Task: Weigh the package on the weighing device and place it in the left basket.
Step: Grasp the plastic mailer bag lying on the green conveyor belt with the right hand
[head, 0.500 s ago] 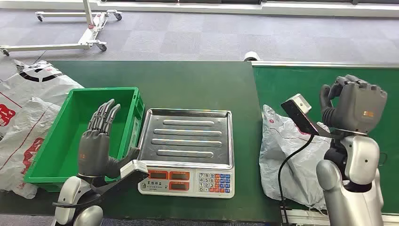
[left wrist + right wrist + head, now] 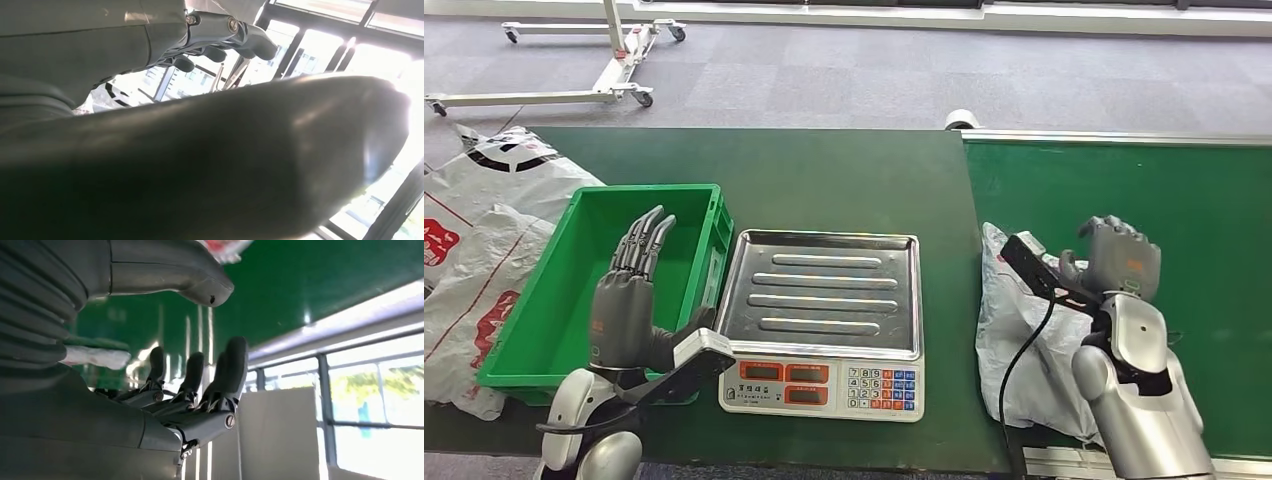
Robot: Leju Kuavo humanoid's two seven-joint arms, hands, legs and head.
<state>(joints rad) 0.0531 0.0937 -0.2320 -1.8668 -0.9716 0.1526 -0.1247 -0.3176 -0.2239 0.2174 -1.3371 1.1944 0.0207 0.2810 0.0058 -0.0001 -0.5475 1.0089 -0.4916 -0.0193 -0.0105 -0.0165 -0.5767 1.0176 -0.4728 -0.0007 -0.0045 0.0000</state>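
Observation:
The package (image 2: 1016,335), a crumpled grey-white plastic mailer, lies at the seam between the dark table and the green conveyor, right of the scale. The scale (image 2: 824,305) has a bare steel tray and a keypad along its front. My right hand (image 2: 1121,258) hovers just right of the package with its fingers loosely bent and nothing in them; in the right wrist view the fingers (image 2: 200,385) stand apart from the thumb. My left hand (image 2: 629,295) stands upright and open over the right side of the green basket (image 2: 544,300), its fingers (image 2: 225,42) stretched out.
A heap of white printed bags (image 2: 474,230) lies left of the basket. The green conveyor (image 2: 1124,190) runs along the right side behind a metal rail. A white wheeled frame (image 2: 614,75) stands on the floor beyond the table.
My right hand has dropped from a raised position down to beside the package, and its fingers have loosened. The left hand has hardly moved.

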